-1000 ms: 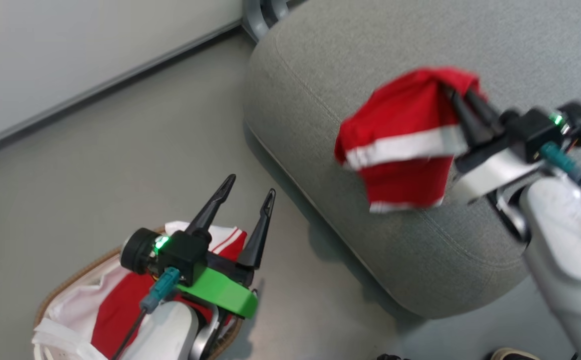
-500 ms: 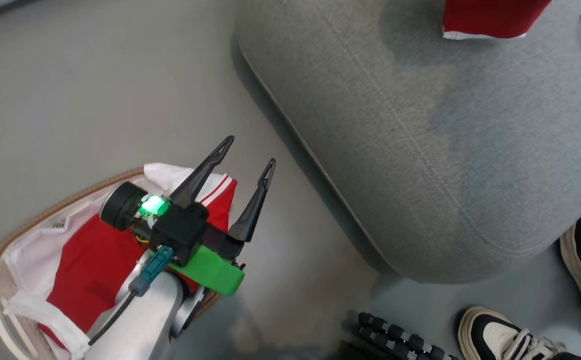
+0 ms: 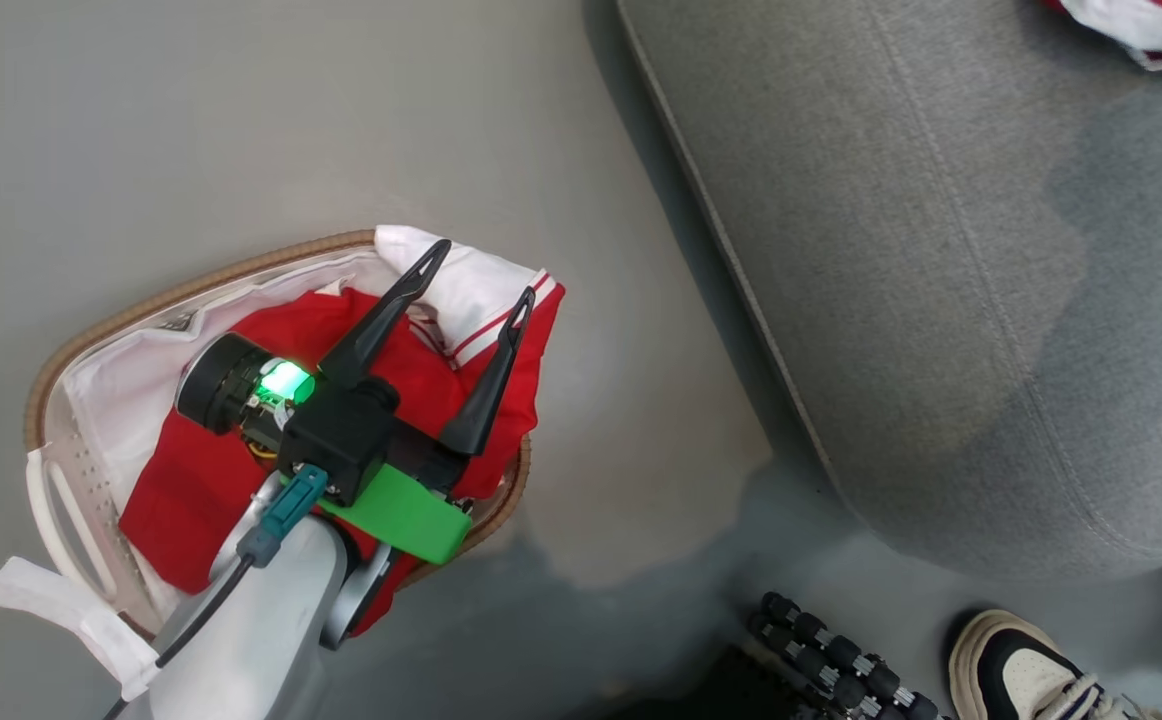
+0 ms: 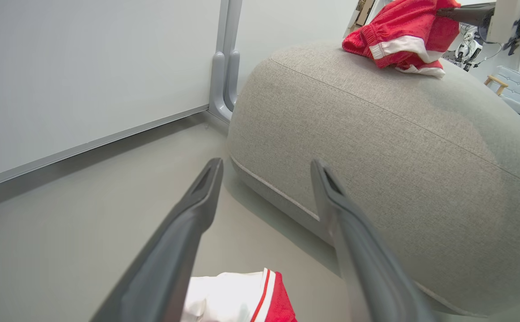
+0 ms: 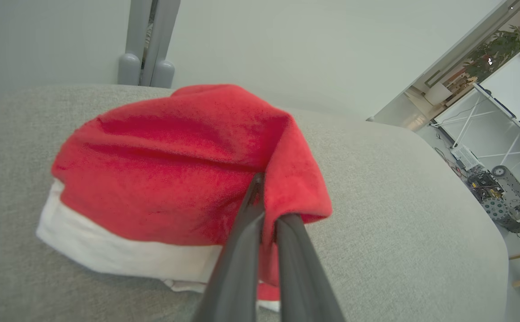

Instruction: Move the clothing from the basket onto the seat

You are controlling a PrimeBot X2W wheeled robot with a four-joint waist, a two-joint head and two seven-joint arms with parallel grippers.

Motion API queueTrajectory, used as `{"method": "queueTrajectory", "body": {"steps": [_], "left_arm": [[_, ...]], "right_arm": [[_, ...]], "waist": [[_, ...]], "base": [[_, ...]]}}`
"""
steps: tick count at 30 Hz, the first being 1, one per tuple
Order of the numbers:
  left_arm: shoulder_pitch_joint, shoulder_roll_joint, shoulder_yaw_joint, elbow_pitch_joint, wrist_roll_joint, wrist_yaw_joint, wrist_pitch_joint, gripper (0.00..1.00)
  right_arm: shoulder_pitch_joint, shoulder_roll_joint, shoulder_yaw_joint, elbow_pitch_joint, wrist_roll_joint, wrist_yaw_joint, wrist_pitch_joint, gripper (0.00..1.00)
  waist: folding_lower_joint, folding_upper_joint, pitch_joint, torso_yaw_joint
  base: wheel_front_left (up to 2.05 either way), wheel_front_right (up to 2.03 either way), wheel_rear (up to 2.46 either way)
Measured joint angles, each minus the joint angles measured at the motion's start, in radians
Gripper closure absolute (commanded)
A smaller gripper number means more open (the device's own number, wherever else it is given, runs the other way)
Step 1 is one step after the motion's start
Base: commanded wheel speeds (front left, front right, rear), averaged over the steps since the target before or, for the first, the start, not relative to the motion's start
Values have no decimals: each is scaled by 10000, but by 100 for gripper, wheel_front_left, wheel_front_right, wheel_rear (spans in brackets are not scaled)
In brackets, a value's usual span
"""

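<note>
Clothing (image 5: 166, 152) pinched in right claw (image 5: 264, 201), lying on seat (image 5: 398, 214)

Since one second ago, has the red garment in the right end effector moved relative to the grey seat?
Yes. In the head view the red garment now lies farther across the seat, beyond its stitched seam, not over that seam.

Laying the red garment (image 5: 166, 156) down on top of the seat (image 5: 398, 214) with the right gripper (image 5: 269, 201), no longer dangling it above the seat's near edge. Tipping the head view downward, bringing a shoe (image 3: 1021, 670) beside the seat's corner into sight.
</note>
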Motion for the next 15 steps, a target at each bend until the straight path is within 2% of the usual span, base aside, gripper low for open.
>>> {"method": "queueTrajectory", "body": {"steps": [1,2,3,9,15], "left_arm": [[2,0,33,35,0,0,0,0],[12,-8,67,63,0,0,0,0],[24,-15,113,92,0,-2,0,0],[105,-313,282,314,-2,-2,0,0],[389,-671,727,543,-15,0,0,0]], "right_arm": [[189,136,-182,50,-86,-2,0,65],[386,288,-360,86,-153,0,0,55],[544,424,-495,67,-190,0,2,1],[2011,1001,-1012,-360,-343,-2,0,0],[3603,1244,-717,-938,-176,0,2,0]], "waist": [[0,0,32,83],[0,0,45,155],[0,0,35,195],[0,-1,-391,284],[-1,-1,-1118,356]], "base": [[0,0,0],[0,0,0],[0,0,0],[0,0,0],[0,0,0]]}}
